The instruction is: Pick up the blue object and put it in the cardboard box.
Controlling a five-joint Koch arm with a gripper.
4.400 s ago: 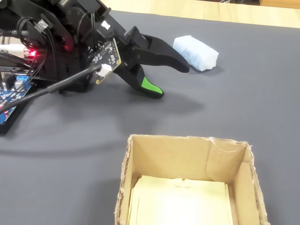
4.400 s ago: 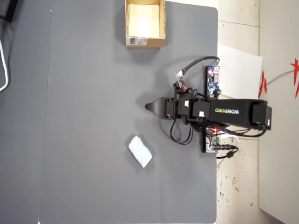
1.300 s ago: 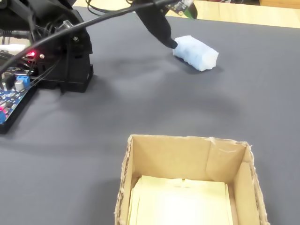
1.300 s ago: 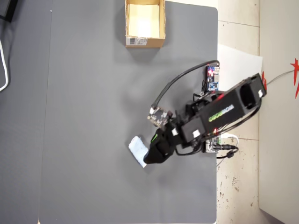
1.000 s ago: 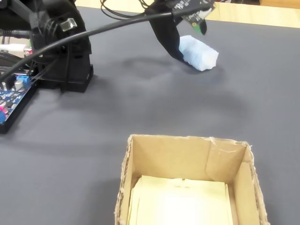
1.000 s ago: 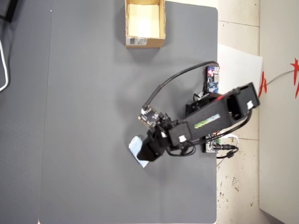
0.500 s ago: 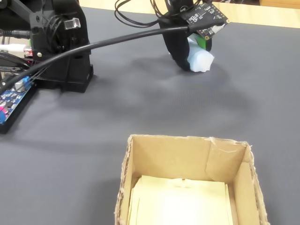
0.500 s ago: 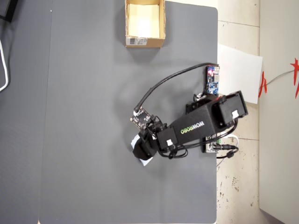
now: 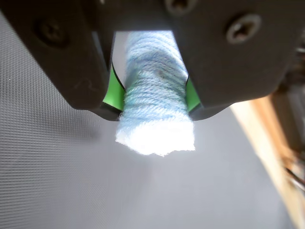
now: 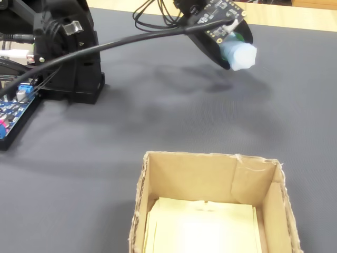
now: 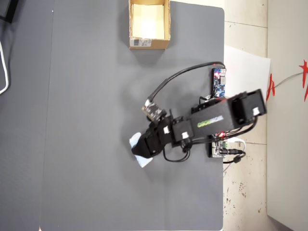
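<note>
The blue object, a pale blue yarn-wrapped block, is clamped between my gripper's green-padded fingers in the wrist view, its fuzzy white end sticking out past them. In the fixed view the gripper holds the blue object in the air above the grey mat, far beyond the cardboard box. The overhead view shows the blue object at the arm's tip, well below the cardboard box, which stands open at the mat's top edge.
The arm's black base and a blue circuit board sit at the left in the fixed view. A cable runs to the gripper. The grey mat covers the table; a white paper sheet lies beside it.
</note>
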